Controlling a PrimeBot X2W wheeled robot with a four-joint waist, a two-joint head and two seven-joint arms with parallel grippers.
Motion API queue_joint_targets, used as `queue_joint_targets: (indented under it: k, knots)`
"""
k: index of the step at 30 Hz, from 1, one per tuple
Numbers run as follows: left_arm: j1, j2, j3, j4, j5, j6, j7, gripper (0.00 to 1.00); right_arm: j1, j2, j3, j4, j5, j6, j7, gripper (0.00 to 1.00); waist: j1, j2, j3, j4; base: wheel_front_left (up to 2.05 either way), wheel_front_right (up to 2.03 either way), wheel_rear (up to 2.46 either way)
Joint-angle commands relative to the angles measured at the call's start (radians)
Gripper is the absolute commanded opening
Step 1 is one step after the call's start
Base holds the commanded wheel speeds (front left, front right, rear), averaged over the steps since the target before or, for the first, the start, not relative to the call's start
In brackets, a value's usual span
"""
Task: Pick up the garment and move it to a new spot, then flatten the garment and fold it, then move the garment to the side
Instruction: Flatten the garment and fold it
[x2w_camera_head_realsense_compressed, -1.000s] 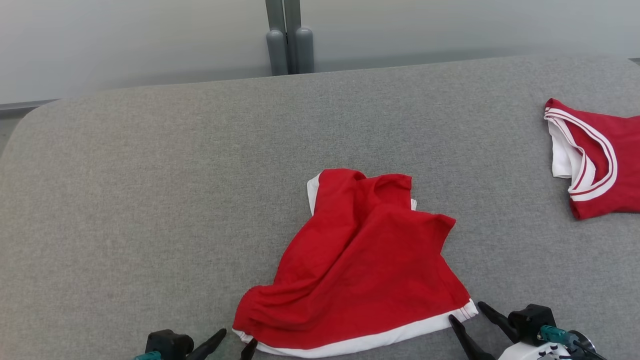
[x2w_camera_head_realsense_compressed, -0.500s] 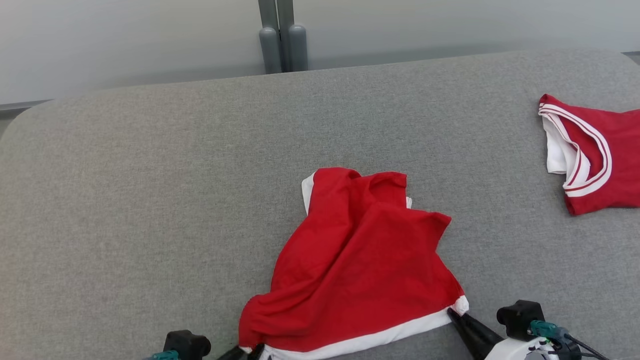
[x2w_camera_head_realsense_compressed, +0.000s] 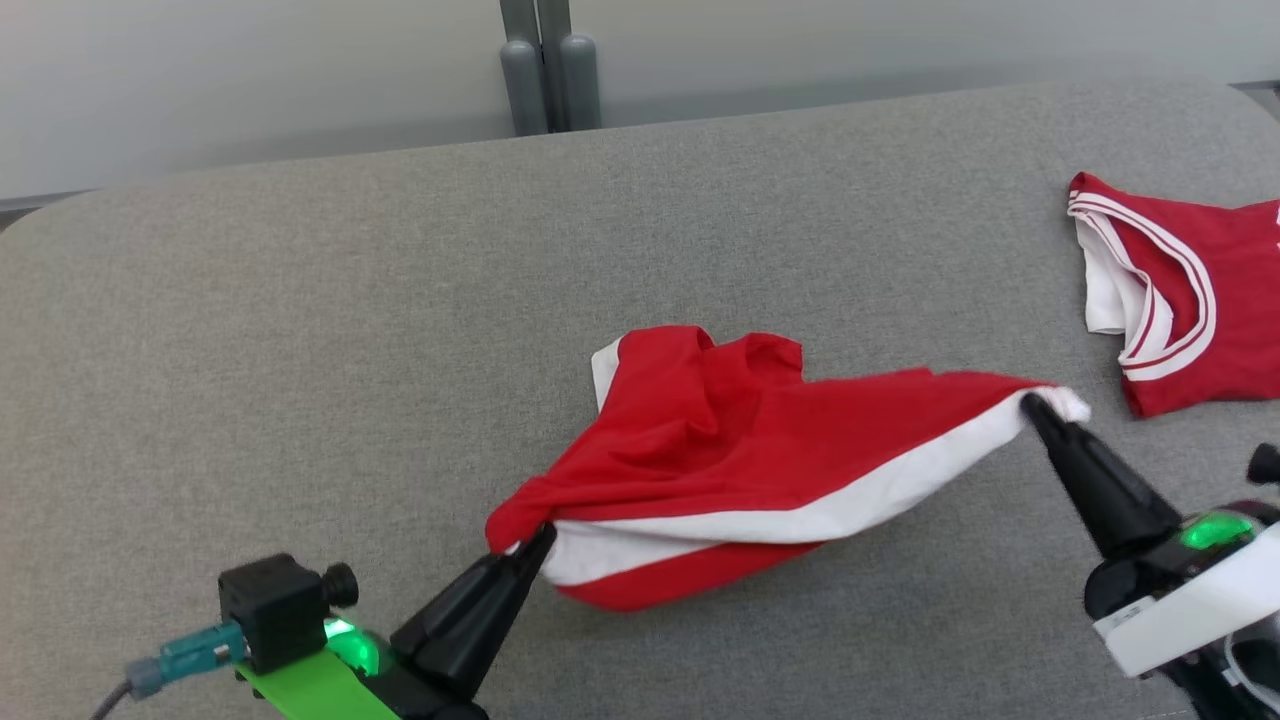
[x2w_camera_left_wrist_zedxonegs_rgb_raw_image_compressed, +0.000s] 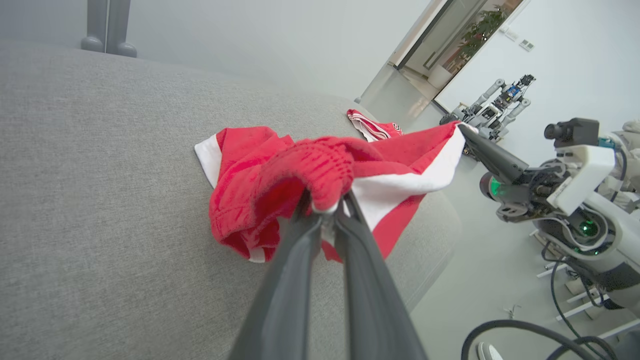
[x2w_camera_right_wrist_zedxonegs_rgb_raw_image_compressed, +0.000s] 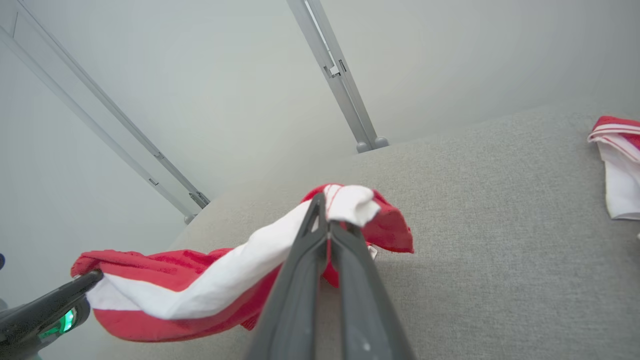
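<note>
The left hand (x2w_camera_head_realsense_compressed: 535, 540) was clenched on the near-left hem corner of the jersey (x2w_camera_head_realsense_compressed: 740, 440). The right hand (x2w_camera_head_realsense_compressed: 1035, 408) was clenched on the right hem corner, with the white band stretched between them. The hem was raised off the grey worktop (x2w_camera_head_realsense_compressed: 300, 350), while the jersey's far end lay crumpled near the worktop's middle.

To lift it well, the hands would likely need to rise together and keep their spacing. That would hold the band taut without dragging cloth out of either pinch. The far end should clear the worktop before any carry, and the path should stay clear of the second jersey (x2w_camera_head_realsense_compressed: 1190, 300) at the far right.

A second earlier both hands had stood released and low at the near edge, one beside each corner, and the jersey lay slack. Since then they had closed and lifted, the right corner going farther and rightward. The view itself had also shifted a little.
</note>
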Motion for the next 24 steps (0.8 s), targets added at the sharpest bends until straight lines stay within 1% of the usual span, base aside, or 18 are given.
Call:
queue_joint_targets:
  k: [1, 2, 4, 5, 7, 9, 10, 12, 13, 14, 17, 18, 19, 22, 24]
  knots:
    - [-0.043, 0.011, 0.017, -0.068, -0.002, 0.018, 0.016, 0.0, 0.0, -0.021, -0.038, -0.065, 0.018, 0.0, 0.021, 0.0, 0.0, -0.0001, 0.04, -0.005, 0.0, 0.0, 0.0]
    - [-0.076, 0.004, 0.044, -0.128, -0.004, 0.034, 0.014, 0.0, -0.016, -0.037, -0.071, -0.122, 0.036, 0.001, 0.041, 0.0, 0.0, -0.0001, 0.065, -0.006, 0.0, 0.0, 0.0]
    - [-0.131, -0.033, 0.087, -0.194, -0.036, 0.058, 0.004, 0.0, -0.067, -0.055, -0.12, -0.189, 0.065, 0.001, 0.064, 0.0, 0.0, -0.0001, 0.106, -0.01, 0.0, 0.0, 0.0]
    - [-0.171, -0.037, 0.116, -0.22, -0.046, 0.071, 0.009, 0.0, -0.11, -0.064, -0.142, -0.218, 0.084, 0.001, 0.084, 0.0, 0.0, -0.0001, 0.136, -0.016, 0.0, 0.0, 0.0]
    - [-0.271, -0.045, 0.156, -0.239, -0.043, 0.094, 0.03, 0.0, -0.215, -0.07, -0.168, -0.232, 0.118, 0.0, 0.116, 0.0, 0.0, -0.0001, 0.19, -0.024, 0.0, 0.0, 0.0]
    - [-0.399, -0.071, 0.18, -0.225, -0.062, 0.1, 0.058, 0.0, -0.344, -0.09, -0.197, -0.191, 0.101, 0.0, 0.148, 0.0, 0.0, -0.0001, 0.248, -0.014, 0.0, 0.0, 0.0]
    - [-0.46, -0.078, 0.188, -0.202, -0.067, 0.102, 0.077, 0.0, -0.407, -0.087, -0.2, -0.167, 0.1, 0.001, 0.162, 0.0, 0.0, -0.0001, 0.275, -0.008, 0.0, 0.0, 0.0]
    - [-0.61, -0.103, 0.208, -0.129, -0.083, 0.105, 0.112, 0.0, -0.57, -0.074, -0.207, -0.089, 0.087, 0.0, 0.197, 0.0, 0.0, -0.0001, 0.334, 0.005, 0.0, 0.0, 0.0]
    - [-0.699, -0.12, 0.216, -0.07, -0.095, 0.114, 0.138, 0.0, -0.669, -0.061, -0.204, -0.035, 0.079, 0.0, 0.218, 0.0, 0.0, -0.0001, 0.364, 0.011, 0.0, 0.0, 0.0]
    - [-0.769, -0.131, 0.216, -0.021, -0.1, 0.11, 0.155, 0.0, -0.744, -0.044, -0.203, 0.016, 0.068, 0.0, 0.231, 0.0, 0.0, -0.0001, 0.385, 0.014, 0.0, 0.0, 0.0]
    - [-1.012, -0.175, 0.222, 0.189, -0.074, 0.106, 0.179, 0.0, -1.013, 0.029, -0.18, 0.205, -0.009, 0.0, 0.265, 0.0, 0.0, -0.0001, 0.442, 0.025, 0.0, 0.0, 0.0]
    - [-1.078, -0.19, 0.227, 0.253, -0.061, 0.104, 0.17, 0.0, -1.084, 0.058, -0.171, 0.26, -0.032, 0.0, 0.267, 0.0, 0.0, -0.0001, 0.455, 0.025, 0.0, 0.0, 0.0]
    - [-1.161, -0.203, 0.226, 0.336, -0.037, 0.101, 0.164, 0.0, -1.177, 0.101, -0.169, 0.33, -0.068, 0.0, 0.256, 0.0, 0.0, -0.0001, 0.471, 0.024, 0.0, 0.0, 0.0]
    - [-1.363, -0.236, 0.229, 0.548, 0.028, 0.094, 0.113, 0.0, -1.396, 0.213, -0.185, 0.509, -0.159, 0.0, 0.197, 0.0, 0.0, -0.0001, 0.513, 0.009, 0.0, 0.0, 0.0]
    - [-1.454, -0.256, 0.236, 0.656, 0.056, 0.089, 0.061, 0.0, -1.49, 0.268, -0.193, 0.597, -0.199, 0.0, 0.153, 0.0, 0.0, -0.0001, 0.532, 0.0, 0.0, 0.0, 0.0]
